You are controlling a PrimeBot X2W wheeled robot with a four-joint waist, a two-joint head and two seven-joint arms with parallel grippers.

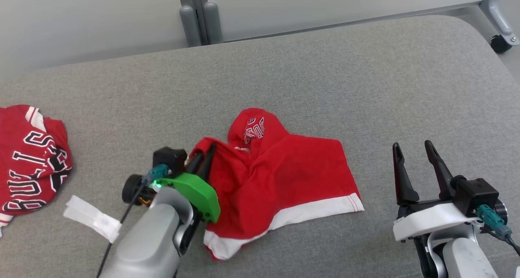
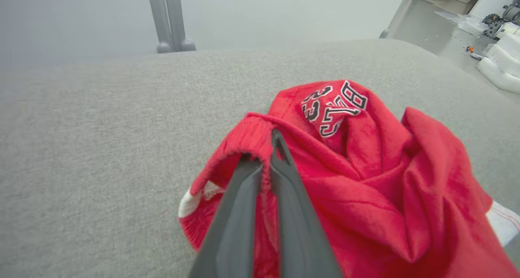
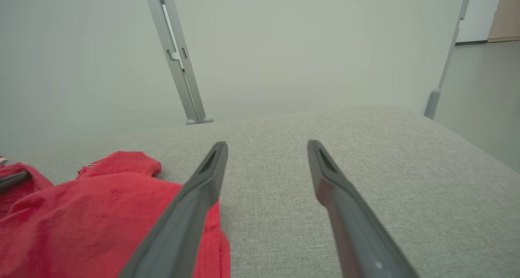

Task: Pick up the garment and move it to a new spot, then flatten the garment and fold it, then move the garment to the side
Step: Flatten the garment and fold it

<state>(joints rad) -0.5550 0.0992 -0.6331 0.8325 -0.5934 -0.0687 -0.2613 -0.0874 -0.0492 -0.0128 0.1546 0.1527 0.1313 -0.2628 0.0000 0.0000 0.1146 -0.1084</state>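
Your left gripper (image 1: pixel 206 151) has its two dark fingers pressed tight together, pinching an edge of the garment (image 1: pixel 284 176) between them. Its pale forearm (image 1: pixel 150 237) comes up from the lower left, tilted towards the right. Your right gripper (image 1: pixel 412 147) sits at the lower right, fingers pointing up and spread wide apart, with nothing between them.

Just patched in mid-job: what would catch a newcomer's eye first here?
The crumpled red garment with white trim lies in the middle of the grey fabric surface, and the left gripper is shut on its gathered edge. The right gripper stands open to the garment's right, apart from it. A red jersey with black-and-white lettering sits at the far left.
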